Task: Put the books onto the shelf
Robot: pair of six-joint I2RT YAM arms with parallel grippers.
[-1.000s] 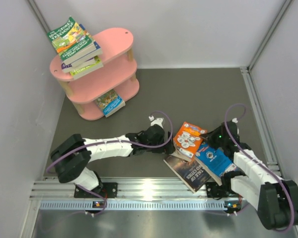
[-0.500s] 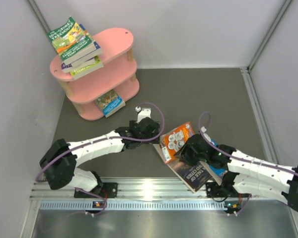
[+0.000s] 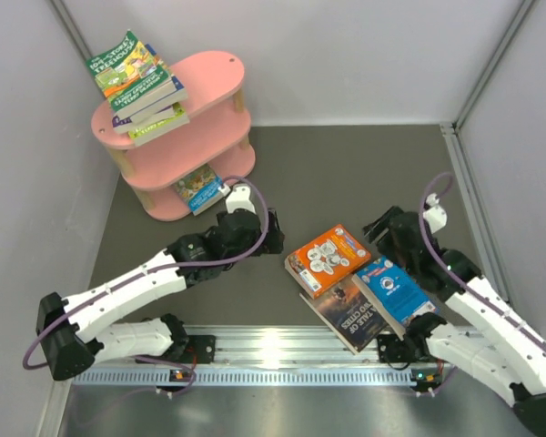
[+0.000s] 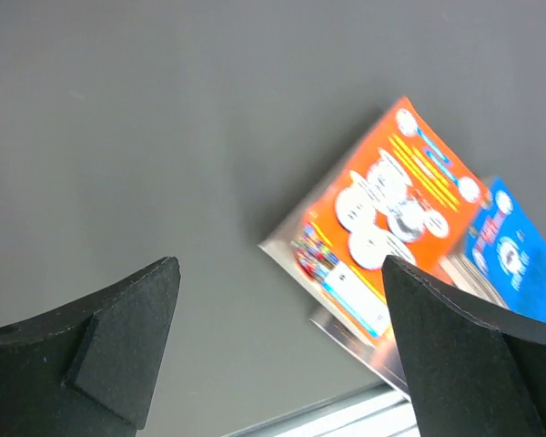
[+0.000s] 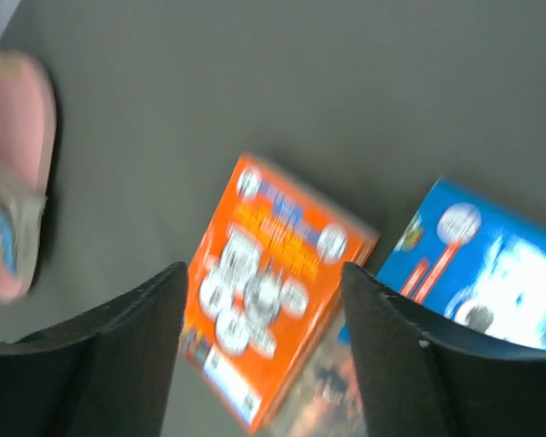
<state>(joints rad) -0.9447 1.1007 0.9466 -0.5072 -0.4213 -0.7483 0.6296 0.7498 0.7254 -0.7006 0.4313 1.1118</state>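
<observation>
Orange book [image 3: 328, 259] flat between the 2 hands, left hand [image 4: 279, 269] spread wide, right hand [image 5: 264, 273] parted, empty

Three books [image 3: 328, 259] on the table [image 3: 346, 173], about four on one shelf [image 3: 214, 77].

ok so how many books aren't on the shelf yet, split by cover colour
orange book: 1
blue book: 1
dark book: 1
total: 3
</observation>
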